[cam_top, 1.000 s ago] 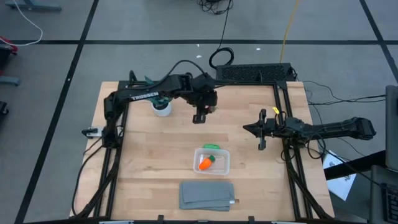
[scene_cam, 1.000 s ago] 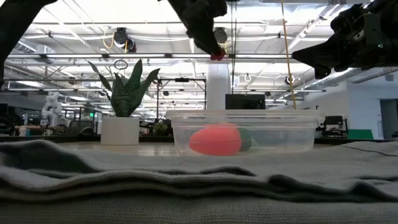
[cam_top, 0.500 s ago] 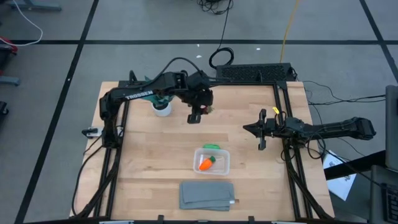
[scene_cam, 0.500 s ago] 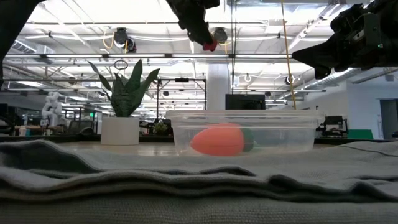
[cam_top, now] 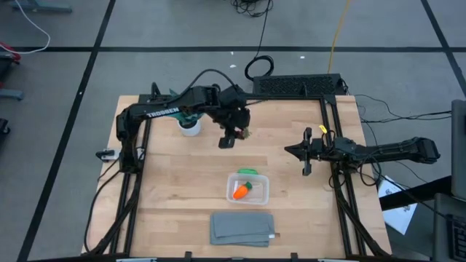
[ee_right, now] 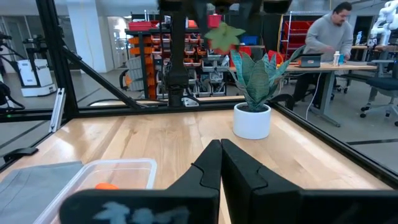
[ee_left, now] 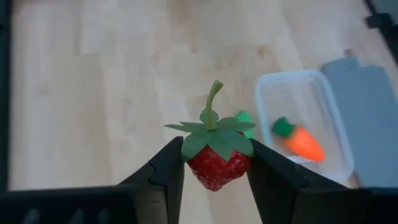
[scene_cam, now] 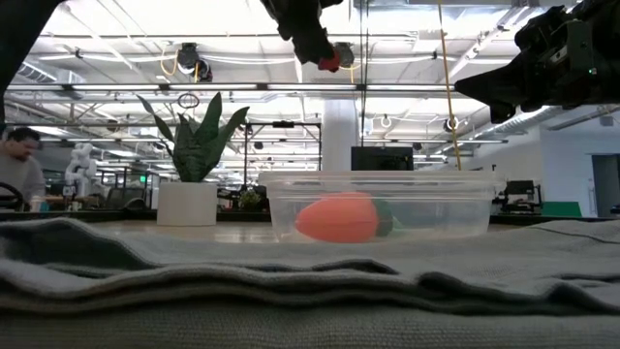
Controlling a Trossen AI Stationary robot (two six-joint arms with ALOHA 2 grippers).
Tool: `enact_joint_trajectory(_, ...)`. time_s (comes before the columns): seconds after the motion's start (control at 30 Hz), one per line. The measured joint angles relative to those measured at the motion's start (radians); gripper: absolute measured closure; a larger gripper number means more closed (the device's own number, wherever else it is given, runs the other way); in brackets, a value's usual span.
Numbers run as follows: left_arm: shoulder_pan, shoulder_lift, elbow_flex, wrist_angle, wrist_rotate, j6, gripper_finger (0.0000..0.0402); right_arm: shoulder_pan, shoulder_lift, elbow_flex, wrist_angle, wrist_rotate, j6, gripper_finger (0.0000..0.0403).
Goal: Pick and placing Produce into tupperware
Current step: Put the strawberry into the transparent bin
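Now: berry carried toward tub.
Left pincer (ee_left: 214,163) grips the berry (ee_left: 214,168), shifted slightly closer to the tub (cam_top: 250,188); right pincer (ee_right: 219,163) waits, fingers together.

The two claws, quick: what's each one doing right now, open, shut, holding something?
Left gripper: shut on the strawberry, held above the table.
Right gripper: shut, holding nothing.

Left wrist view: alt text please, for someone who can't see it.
The left end effector grips a red strawberry with a green leafy cap above a wooden table. Beyond it sits a clear tupperware holding an orange carrot, with a green pod beside it and a grey cloth to its right.
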Motion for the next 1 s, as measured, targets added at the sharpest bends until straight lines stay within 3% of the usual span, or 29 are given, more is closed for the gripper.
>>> enact_joint_trajectory(0.4,-0.119,0.003,-0.238,0.159,0.005,-0.077,0.0256,0.0,0.0,0.0,0.0,0.0,-0.002,0.0403)
enact_joint_trajectory(0.63,-0.206,0.002,-0.375,0.357,0.002,-0.114,0.0256,0.0,0.0,0.0,0.0,0.0,-0.002,0.0403)
enact_joint_trajectory(0.83,-0.266,0.002,-0.442,0.522,-0.063,-0.105,0.0256,0.0,0.0,0.0,0.0,0.0,-0.002,0.0403)
enact_joint_trajectory(1.0,-0.288,0.001,-0.474,0.53,-0.07,-0.099,0.0256,0.0,0.0,0.0,0.001,0.0,0.002,0.0403)
